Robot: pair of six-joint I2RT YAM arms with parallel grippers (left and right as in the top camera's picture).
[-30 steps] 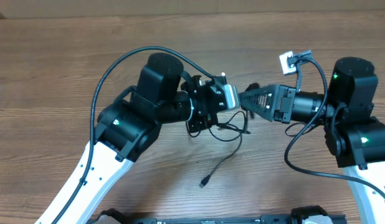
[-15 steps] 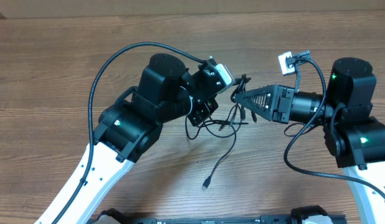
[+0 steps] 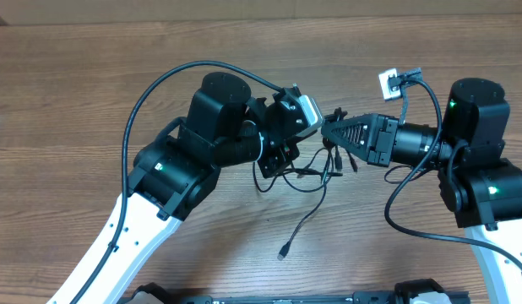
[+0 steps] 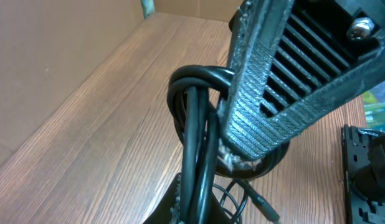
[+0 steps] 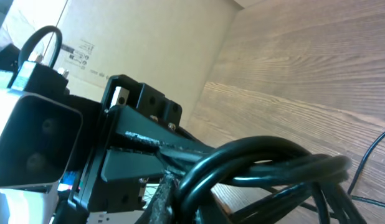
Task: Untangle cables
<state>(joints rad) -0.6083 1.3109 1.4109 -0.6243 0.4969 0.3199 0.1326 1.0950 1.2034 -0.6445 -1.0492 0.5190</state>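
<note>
"Where are the thin black cords (image 3: 305,173)?"

"One small plug end (image 3: 284,251) lies nearest on the brown wooden surface (image 3: 84,93). The tangle is farther back, at the centre."

"And the tools?"

"The left tool (image 3: 315,128) and right tool (image 3: 330,131) meet tip to tip just beyond it, each closed on a loop of the cords."

Seen from overhead, the left pincer (image 3: 315,133) and right pincer (image 3: 330,131) meet tip to tip. Their housings cover the knot in the cables (image 3: 307,173), so neither grip can be judged from above. In the left wrist view a ribbed finger (image 4: 273,106) runs off the top edge, and the cables leave at the bottom. In the right wrist view the cables are blurred and cut off below. The loose plug (image 3: 284,251) is too small to identify.
</note>
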